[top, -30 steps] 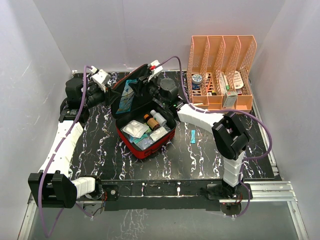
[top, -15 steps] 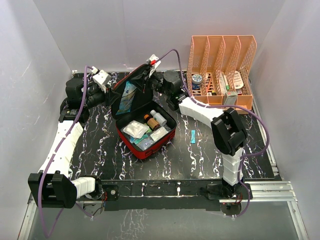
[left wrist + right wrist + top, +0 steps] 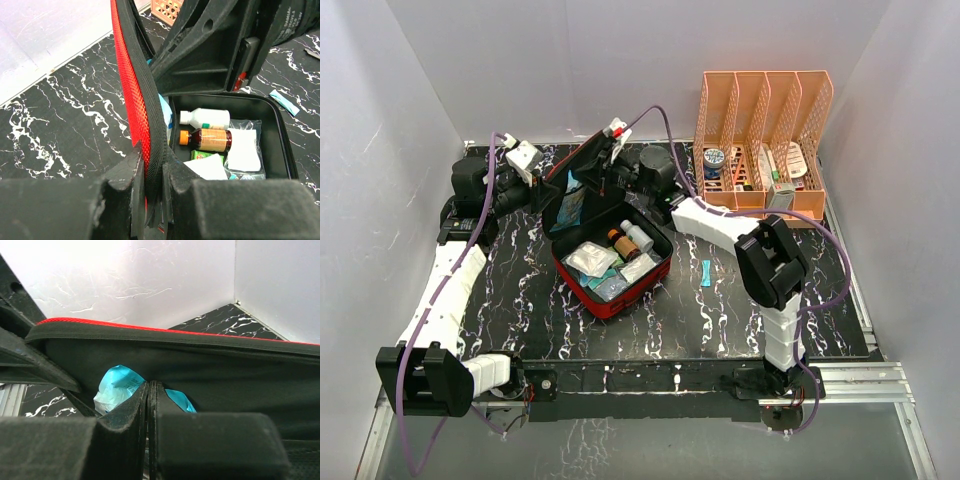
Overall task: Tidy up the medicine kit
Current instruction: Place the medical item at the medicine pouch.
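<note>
The medicine kit [image 3: 612, 272] lies open mid-table, a red fabric case with black lining. Its lid [image 3: 572, 190] stands upright at the back left. My left gripper [image 3: 150, 161] is shut on the lid's rim [image 3: 136, 95], pinching the red fabric and black zip band. Inside the tray lie a white bottle [image 3: 206, 118], a brown bottle with an orange cap [image 3: 212, 140] and white sachets [image 3: 243, 150]. My right gripper [image 3: 148, 390] is shut with nothing visible between its fingers. It points at the lid's inner face, just in front of a blue packet [image 3: 116, 385] tucked there.
An orange-pink file rack [image 3: 765, 140] holding small items stands at the back right. A small blue strip [image 3: 705, 272] lies on the black marbled table right of the case. White walls close in the back and both sides.
My right gripper has shut and moved slightly left and towards the front beside the lid's inner face. The left gripper has kept its hold on the lid rim.
</note>
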You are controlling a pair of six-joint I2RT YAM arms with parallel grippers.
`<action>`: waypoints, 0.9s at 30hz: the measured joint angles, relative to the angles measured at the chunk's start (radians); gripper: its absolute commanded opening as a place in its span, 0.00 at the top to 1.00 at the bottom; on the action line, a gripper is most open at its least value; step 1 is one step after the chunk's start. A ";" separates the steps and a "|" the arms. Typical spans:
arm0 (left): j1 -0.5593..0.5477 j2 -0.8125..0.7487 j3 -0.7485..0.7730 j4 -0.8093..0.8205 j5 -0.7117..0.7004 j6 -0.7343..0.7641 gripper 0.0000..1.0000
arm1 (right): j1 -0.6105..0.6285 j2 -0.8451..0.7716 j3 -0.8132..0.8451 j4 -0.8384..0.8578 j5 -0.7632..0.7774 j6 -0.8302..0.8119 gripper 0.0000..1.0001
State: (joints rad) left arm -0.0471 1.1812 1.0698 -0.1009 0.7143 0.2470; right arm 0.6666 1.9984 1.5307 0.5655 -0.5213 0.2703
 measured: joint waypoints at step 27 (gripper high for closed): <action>-0.002 -0.003 0.000 -0.029 -0.035 0.015 1.00 | 0.141 -0.086 -0.121 -0.016 0.227 -0.025 0.70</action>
State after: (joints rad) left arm -0.0486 1.1782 1.0698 -0.1295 0.6792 0.2623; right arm 0.8074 1.9125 1.4097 0.5495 -0.2943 0.2451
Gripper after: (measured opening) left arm 0.102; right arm 0.231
